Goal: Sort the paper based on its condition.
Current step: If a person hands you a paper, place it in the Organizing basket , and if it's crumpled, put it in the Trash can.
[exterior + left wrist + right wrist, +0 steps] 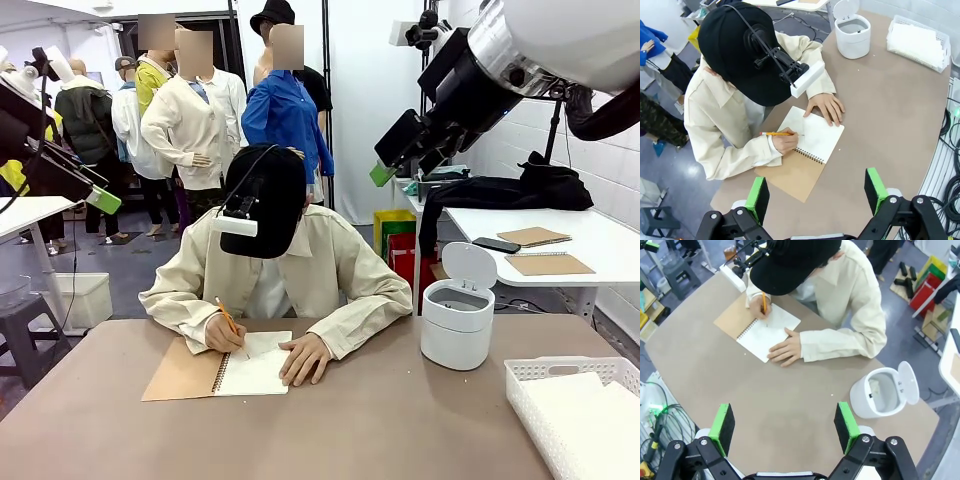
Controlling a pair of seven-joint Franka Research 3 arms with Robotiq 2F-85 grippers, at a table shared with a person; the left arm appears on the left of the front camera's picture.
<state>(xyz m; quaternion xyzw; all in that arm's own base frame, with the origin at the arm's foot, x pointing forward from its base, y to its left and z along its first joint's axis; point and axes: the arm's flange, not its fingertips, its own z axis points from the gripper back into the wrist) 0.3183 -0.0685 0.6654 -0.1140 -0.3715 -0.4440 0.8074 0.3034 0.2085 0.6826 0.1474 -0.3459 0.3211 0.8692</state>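
Presently the paper [820,140], a page bound in the spiral notebook [790,175], is pinned under a person's hand [826,106] at the tabletop's [880,115] far edge, left of middle. Left gripper [816,190] and right gripper [784,422] are held open, empty; the left is judged nearer.

A person [330,265] in a cream jacket and a black cap [265,200] sits at the far side of a brown table [380,420], bent over an open spiral notebook [255,372] whose brown cover [180,372] lies flat beside the page. An orange pencil [228,320] slants down to the white page. A small white bin [457,325] stands near the notebook, its lid [469,266] tipped up. A white slotted basket [565,366] sits at the table's corner, well apart from the notebook
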